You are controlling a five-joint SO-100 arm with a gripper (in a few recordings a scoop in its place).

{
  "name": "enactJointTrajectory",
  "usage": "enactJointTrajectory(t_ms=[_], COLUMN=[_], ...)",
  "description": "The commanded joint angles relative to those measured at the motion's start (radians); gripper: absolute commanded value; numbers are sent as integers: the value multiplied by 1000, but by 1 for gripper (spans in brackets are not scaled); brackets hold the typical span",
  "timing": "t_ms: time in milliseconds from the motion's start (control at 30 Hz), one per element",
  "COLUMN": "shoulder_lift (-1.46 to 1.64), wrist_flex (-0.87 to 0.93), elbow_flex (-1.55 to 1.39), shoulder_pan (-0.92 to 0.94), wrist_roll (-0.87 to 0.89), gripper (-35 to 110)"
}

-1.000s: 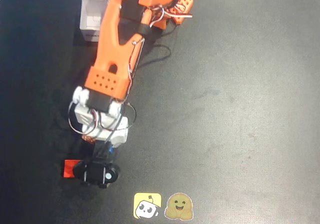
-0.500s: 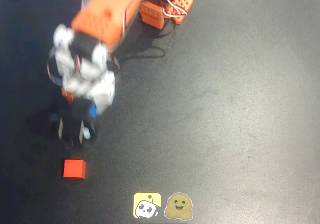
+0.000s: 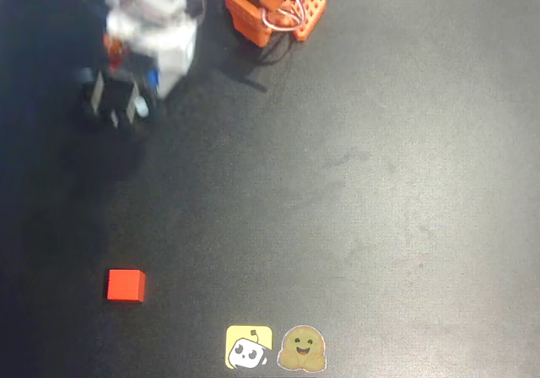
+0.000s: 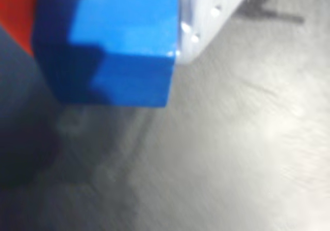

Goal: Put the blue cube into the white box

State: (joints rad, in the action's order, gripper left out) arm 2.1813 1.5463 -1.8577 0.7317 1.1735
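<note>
Blue cube [image 4: 121, 40] clamped in the gripper [image 4: 108, 30], seen up close in the wrist view: red finger [image 4: 18, 9] tight against its left side, pale finger [image 4: 206, 14] tight against its right. Held clear of the dark table [image 4: 247, 153], tabletop blurred underneath.

In the overhead view, gripper [image 3: 118, 108] sits at the upper left of the table [image 3: 380, 184], blurred, a dark shape below the white wrist section [image 3: 156, 28]. Small sliver of blue [image 3: 153, 78] just visible at the wrist's lower edge, too smeared to make out more. Shadow on the table directly below the gripper.

Orange base of the arm [image 3: 274, 7] at the top centre, with red and white wires on it.

Red cube [image 3: 126, 285] flat on the table at lower left, well apart from the gripper, untouched. Two stickers at the bottom edge, side by side: a yellow one [image 3: 248, 347] with a white cartoon figure, and a brown smiling blob [image 3: 302, 348] just to its right.

White box not discernible; upper-left corner covered by the blurred arm.
</note>
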Motion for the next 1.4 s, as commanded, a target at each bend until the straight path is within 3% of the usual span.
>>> enactJointTrajectory(t_ms=[0,767,1367], shoulder_lift=[149,555,663], wrist_flex=[21,25,55], elbow_flex=[-32,-314,-416], shoulder_pan=[41,213,495], wrist_roll=[-15,-18,-98], gripper=[0,0,0])
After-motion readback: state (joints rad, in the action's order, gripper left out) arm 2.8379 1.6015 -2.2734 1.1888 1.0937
